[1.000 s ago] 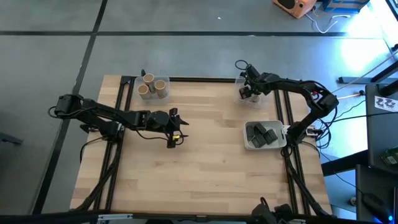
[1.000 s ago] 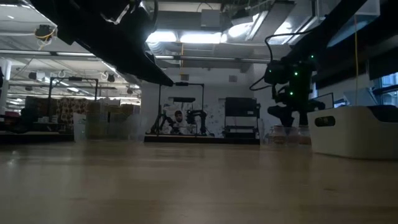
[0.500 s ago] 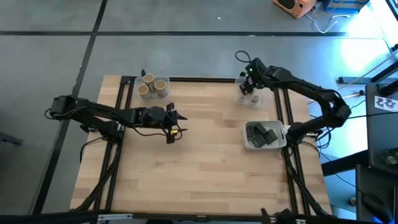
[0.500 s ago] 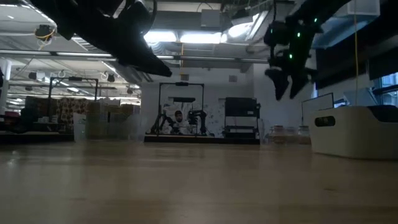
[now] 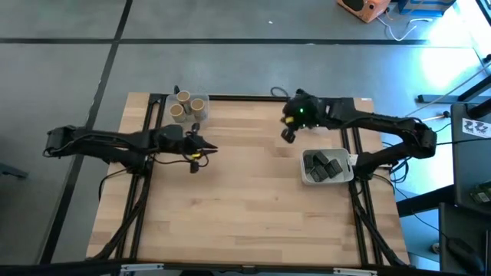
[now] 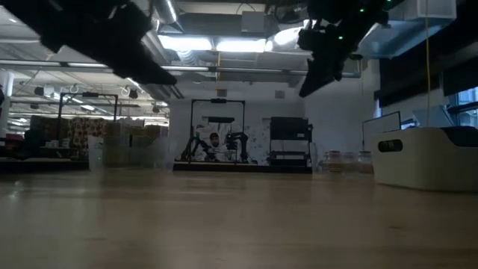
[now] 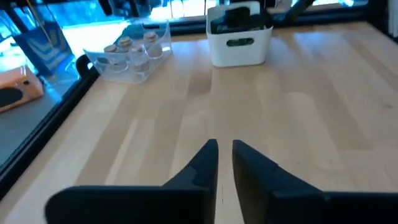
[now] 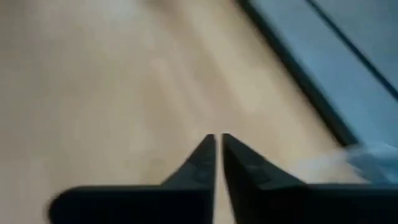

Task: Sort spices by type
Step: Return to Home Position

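Tan cylinders (image 5: 184, 106) stand in the far-left clear tray (image 5: 202, 98), dark packs (image 5: 324, 163) in the white dish (image 5: 308, 179), and jars (image 7: 124, 45) in a second tray (image 7: 102, 65). The left gripper (image 7: 224, 144) and right gripper (image 8: 217, 137) hover well apart from them, their fingers pressed together and empty.

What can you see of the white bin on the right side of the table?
The white bin is a rectangular tub with rounded corners and smooth walls that look like plastic. One end wall has an oval handle slot. It is open on top, stands upright and sits flat on the wooden table at its right edge. Several dark grey boxy packs lie inside and cover most of its floor. Nothing else appears to touch it.
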Robot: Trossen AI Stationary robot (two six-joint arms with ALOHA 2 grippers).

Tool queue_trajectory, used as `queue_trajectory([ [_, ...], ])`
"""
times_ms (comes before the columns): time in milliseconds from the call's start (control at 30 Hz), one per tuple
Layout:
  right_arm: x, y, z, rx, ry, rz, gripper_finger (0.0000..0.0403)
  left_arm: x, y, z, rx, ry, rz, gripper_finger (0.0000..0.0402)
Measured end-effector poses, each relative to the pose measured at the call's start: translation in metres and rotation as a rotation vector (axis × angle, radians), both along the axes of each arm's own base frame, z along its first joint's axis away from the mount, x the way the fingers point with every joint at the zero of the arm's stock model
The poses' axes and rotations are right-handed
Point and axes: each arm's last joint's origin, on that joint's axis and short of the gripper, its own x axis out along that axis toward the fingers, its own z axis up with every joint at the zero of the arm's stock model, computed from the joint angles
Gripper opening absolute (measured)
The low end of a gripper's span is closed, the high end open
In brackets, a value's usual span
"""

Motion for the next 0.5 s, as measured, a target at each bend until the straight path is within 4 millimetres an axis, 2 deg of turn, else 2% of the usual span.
queue_trajectory([
  [100, 0.003, 0.015, -0.007, 0.023, -0.072, 0.156, 0.0008, -0.016, -0.003, -0.006, -0.004, -0.053, -0.006, 0.0022],
  [300, -0.007, 0.033, -0.024, 0.083, -0.207, 0.302, 0.0037, -0.041, -0.006, -0.008, -0.003, -0.169, -0.003, 0.0016],
  [500, -0.030, 0.043, -0.039, 0.093, -0.325, 0.333, 0.0033, -0.059, -0.008, -0.009, 0.001, -0.269, 0.000, 0.0016],
])
